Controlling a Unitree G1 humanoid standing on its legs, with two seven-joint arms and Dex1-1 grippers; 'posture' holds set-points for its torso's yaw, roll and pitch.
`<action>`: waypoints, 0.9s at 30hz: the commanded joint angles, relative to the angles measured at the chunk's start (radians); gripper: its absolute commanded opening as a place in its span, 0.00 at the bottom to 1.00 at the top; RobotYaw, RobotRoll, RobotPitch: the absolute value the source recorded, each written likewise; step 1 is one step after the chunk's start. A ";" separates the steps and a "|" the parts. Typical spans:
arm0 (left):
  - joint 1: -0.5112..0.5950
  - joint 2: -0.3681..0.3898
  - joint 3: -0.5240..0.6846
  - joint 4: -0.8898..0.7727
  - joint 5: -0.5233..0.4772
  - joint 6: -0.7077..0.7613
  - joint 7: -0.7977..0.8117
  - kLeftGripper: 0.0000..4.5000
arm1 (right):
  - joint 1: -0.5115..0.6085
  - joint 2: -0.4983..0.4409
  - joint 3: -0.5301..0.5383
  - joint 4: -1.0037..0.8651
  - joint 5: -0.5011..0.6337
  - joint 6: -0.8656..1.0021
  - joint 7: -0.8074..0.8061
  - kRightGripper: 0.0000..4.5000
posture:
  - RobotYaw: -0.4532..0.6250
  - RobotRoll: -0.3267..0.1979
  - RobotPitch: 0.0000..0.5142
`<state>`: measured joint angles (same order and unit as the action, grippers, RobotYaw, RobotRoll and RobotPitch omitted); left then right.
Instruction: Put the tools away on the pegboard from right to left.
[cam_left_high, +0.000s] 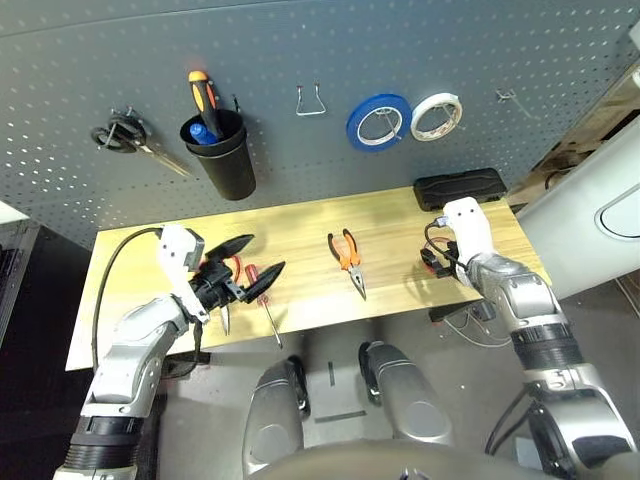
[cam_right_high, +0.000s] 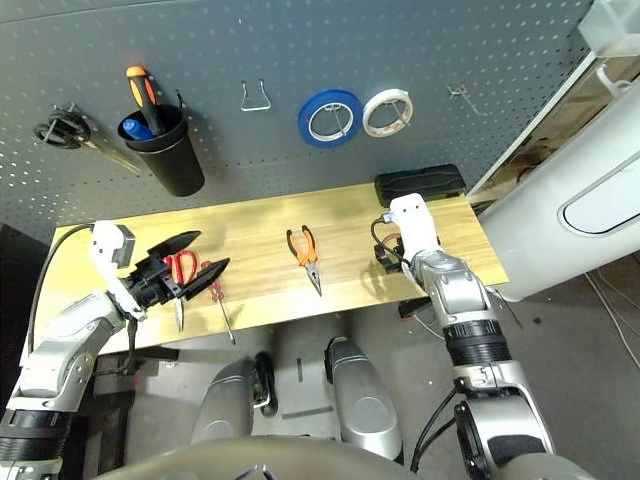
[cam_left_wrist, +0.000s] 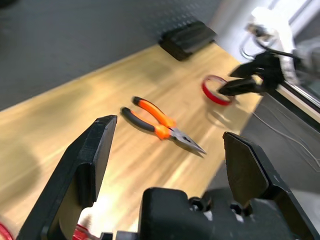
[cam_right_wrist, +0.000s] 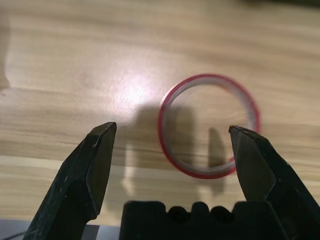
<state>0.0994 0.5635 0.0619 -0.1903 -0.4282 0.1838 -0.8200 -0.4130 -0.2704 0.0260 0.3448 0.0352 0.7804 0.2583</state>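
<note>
Both my grippers gape empty: the right gripper (cam_right_wrist: 172, 137) above the thin red tape ring (cam_right_wrist: 209, 125) on smooth wood-grain table (cam_left_high: 390, 225), left gripper (cam_left_high: 250, 256) near the front edge.

left gripper (cam_left_high: 246, 268): jaws spread | right gripper (cam_right_wrist: 172, 145): jaws spread, probably lowered

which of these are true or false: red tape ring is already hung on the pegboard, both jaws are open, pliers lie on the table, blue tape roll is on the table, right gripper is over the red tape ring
1. The red tape ring hangs on the pegboard: false, it lies flat on the table.
2. Both sets of jaws are open: true, on the left gripper and the right gripper.
3. The orange-handled pliers lie on the table: true.
4. The blue tape roll is on the table: false, it hangs on the pegboard.
5. The right gripper is over the red tape ring: true, nothing held.
</note>
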 joint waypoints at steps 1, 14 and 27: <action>0.027 0.007 -0.023 -0.029 0.001 0.017 -0.025 0.99 | -0.033 0.014 0.010 0.116 -0.007 -0.017 0.005 1.00 | 0.31 0.62 0.49; -0.017 -0.031 -0.013 0.008 0.025 0.006 0.029 1.00 | -0.160 0.066 0.011 0.538 -0.039 -0.224 -0.005 0.28 | 0.35 0.62 0.39; -0.092 -0.074 -0.020 0.090 0.041 -0.047 0.021 1.00 | 0.091 -0.007 -0.019 -0.205 -0.036 -0.009 -0.041 0.01 | 0.32 0.62 0.25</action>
<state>0.0001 0.4930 0.0565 -0.1231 -0.4029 0.1505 -0.7890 -0.3513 -0.2651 0.0247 0.2167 0.0005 0.7241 0.2227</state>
